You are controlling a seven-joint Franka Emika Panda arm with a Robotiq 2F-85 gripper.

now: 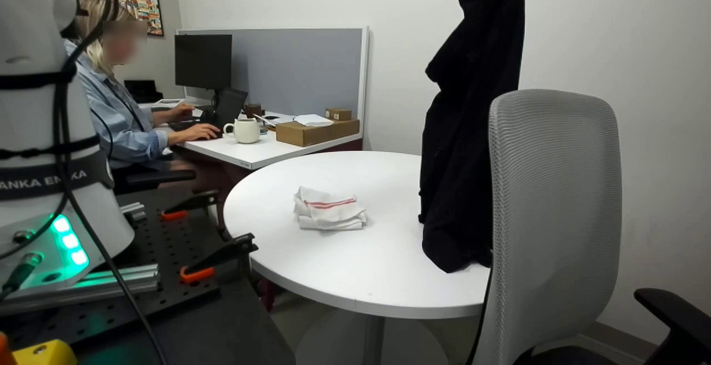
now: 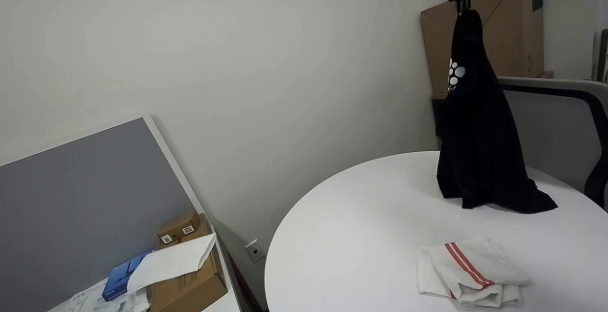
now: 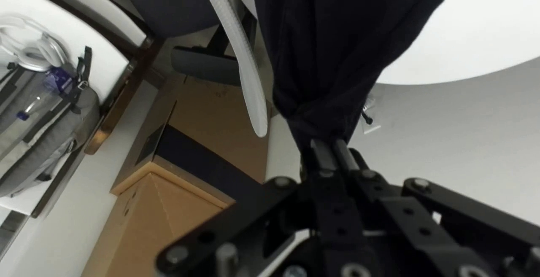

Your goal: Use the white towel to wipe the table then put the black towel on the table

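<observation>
Fingers pinch the limp black towel, hanging cone-like near the folded, red-striped white towel.

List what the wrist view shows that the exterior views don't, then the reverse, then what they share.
Only the wrist view shows a grey bag and a clear bottle.

Only the exterior views show the white towel with red stripes, lying on the table, and the grey partition.

All of them show the black cloth hanging from the tool, part of that round table, and part of a chair.
</observation>
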